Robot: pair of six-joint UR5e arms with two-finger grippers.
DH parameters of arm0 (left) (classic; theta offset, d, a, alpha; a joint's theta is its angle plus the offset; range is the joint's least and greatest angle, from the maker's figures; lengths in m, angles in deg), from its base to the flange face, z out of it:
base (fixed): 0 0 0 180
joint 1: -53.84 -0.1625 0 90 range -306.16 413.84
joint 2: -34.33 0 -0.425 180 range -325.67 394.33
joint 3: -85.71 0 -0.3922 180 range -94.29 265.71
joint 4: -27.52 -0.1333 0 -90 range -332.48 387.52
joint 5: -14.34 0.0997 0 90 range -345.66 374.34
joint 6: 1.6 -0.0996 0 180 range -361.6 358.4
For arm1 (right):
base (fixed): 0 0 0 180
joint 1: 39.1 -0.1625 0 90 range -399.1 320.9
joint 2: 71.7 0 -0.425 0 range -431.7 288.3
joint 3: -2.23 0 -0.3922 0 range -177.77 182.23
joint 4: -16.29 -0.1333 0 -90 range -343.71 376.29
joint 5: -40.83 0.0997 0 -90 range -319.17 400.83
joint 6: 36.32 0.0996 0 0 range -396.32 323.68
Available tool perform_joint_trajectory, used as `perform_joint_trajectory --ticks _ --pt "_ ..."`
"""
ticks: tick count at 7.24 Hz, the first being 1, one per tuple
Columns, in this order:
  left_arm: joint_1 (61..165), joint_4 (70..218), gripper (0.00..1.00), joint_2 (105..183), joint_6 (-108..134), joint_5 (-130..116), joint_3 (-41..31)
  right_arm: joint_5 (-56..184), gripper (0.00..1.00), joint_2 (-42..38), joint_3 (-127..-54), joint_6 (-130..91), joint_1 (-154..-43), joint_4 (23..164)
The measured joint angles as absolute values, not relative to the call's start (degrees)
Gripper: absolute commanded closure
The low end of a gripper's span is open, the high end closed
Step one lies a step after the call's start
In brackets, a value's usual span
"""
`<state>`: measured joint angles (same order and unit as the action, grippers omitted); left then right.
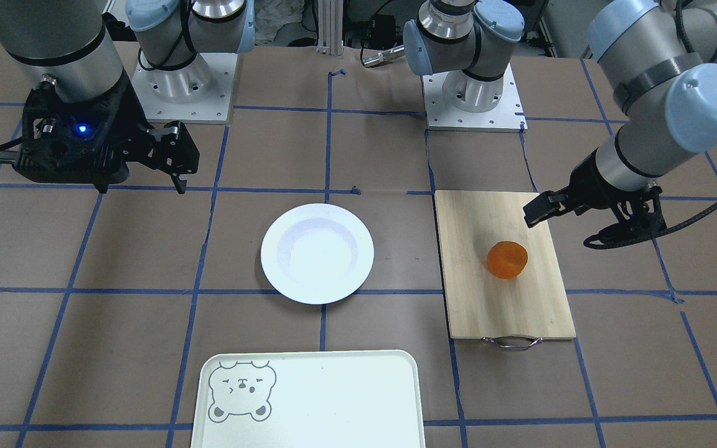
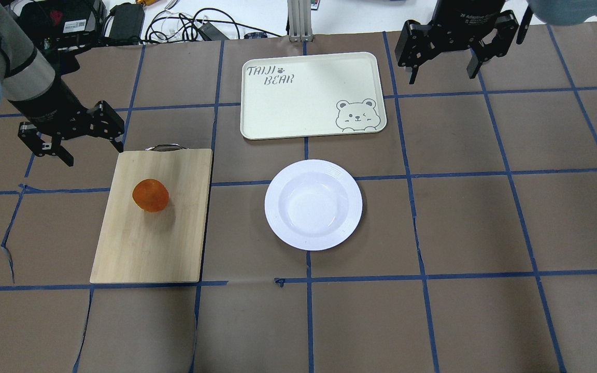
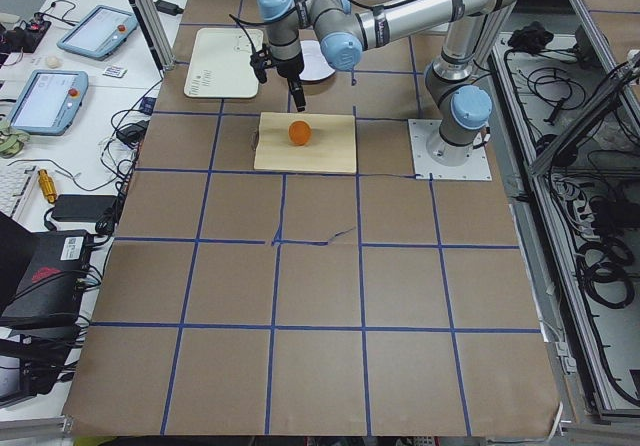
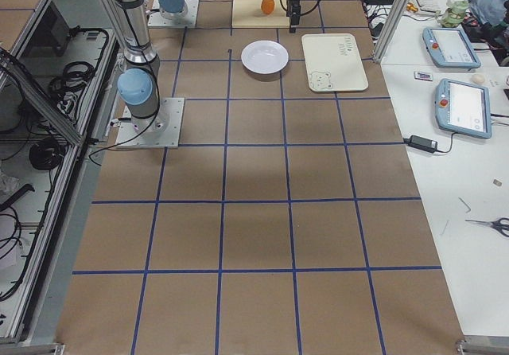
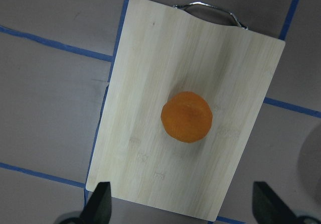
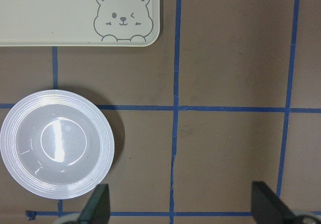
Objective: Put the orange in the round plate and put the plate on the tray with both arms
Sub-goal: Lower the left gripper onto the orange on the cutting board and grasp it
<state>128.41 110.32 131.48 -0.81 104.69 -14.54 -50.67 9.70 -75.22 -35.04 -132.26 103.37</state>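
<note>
The orange [image 2: 150, 195] lies on a wooden cutting board [image 2: 148, 243] on the left half of the table, and shows centred in the left wrist view [image 5: 186, 117]. My left gripper [image 2: 88, 147] hovers open above the board, away from the fruit. In the middle of the table sits the white round plate [image 2: 278, 202], with nothing in it. The pale tray [image 2: 298, 98] with the bear face lies just beyond the plate. My right gripper [image 2: 442, 72] hangs open high over the far right, right of the tray. The right wrist view shows the plate [image 6: 15, 143] and the tray's corner [image 6: 50, 13].
The cutting board [image 1: 489, 298] has a metal handle [image 1: 513, 342] on its far edge. Brown paper with blue tape lines covers the table. Cables and devices lie beyond the far edge. The two arm bases [image 1: 473, 93] stand at the robot's side.
</note>
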Motion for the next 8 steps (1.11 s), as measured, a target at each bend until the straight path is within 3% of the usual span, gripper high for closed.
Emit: perform_joint_trajectory --ticks 3,8 --pt "128.37 104.06 0.0 134.95 -0.51 104.49 -20.15 -49.62 0.0 9.85 -75.21 -35.16 -132.39 104.36" --pt "128.38 97.39 0.0 140.34 1.76 102.2 -21.65 -49.69 0.0 9.9 -75.83 -34.92 -131.93 106.32"
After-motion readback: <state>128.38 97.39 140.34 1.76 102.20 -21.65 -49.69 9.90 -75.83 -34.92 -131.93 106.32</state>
